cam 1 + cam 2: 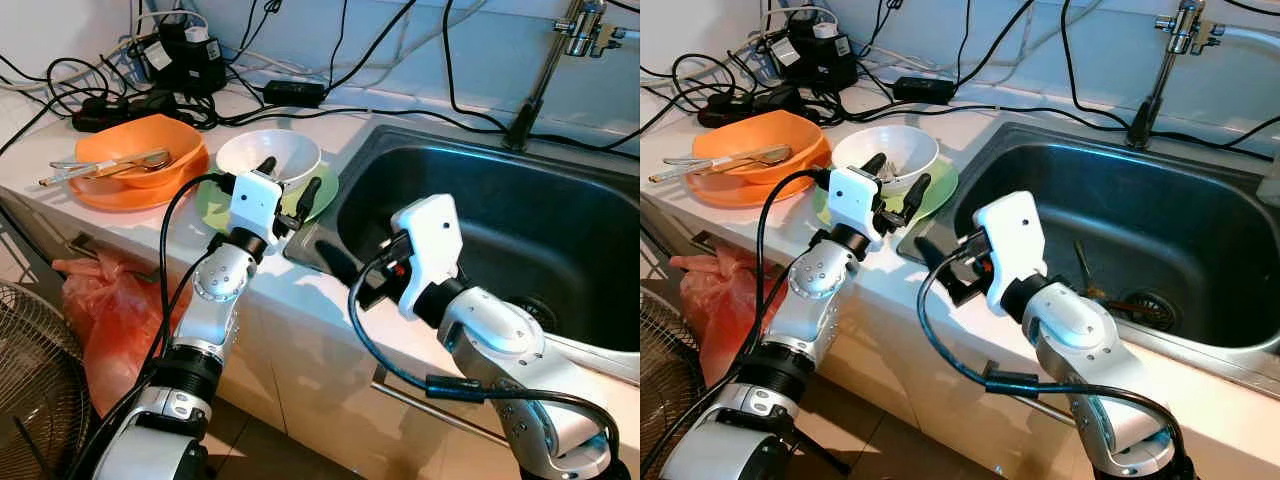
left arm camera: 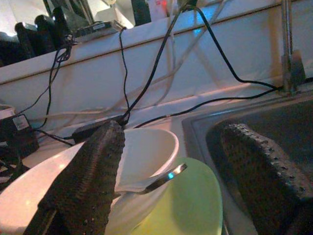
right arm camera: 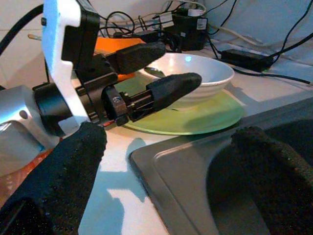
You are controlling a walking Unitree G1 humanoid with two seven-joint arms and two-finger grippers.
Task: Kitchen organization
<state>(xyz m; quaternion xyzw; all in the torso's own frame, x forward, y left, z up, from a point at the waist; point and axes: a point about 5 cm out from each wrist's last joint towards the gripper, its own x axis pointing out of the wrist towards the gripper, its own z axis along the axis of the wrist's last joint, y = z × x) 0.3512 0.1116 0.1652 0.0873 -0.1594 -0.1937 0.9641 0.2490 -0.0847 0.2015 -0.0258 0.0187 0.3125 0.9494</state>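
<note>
A white bowl [image 1: 268, 155] with a metal spoon [image 2: 161, 180] in it sits on a light green plate [image 1: 325, 192], just left of the steel sink [image 1: 500, 190]. My left gripper [image 1: 290, 175] is open at the bowl's near rim, one finger [image 2: 93, 171] against the bowl's side, the other finger [image 2: 259, 171] over the plate's edge toward the sink. My right gripper [image 1: 345, 278] is open and empty above the sink's near left corner, pointing at the plate and the left gripper [image 3: 146, 73].
An orange bowl [image 1: 140, 150] holding utensils [image 1: 105, 165] stands on an orange plate [image 1: 120, 195] at the left. Black cables and adapters [image 1: 185, 55] crowd the back of the counter. A faucet [image 1: 560, 50] rises behind the sink. A red bag [image 1: 105, 300] and fan [image 1: 35, 390] stand below.
</note>
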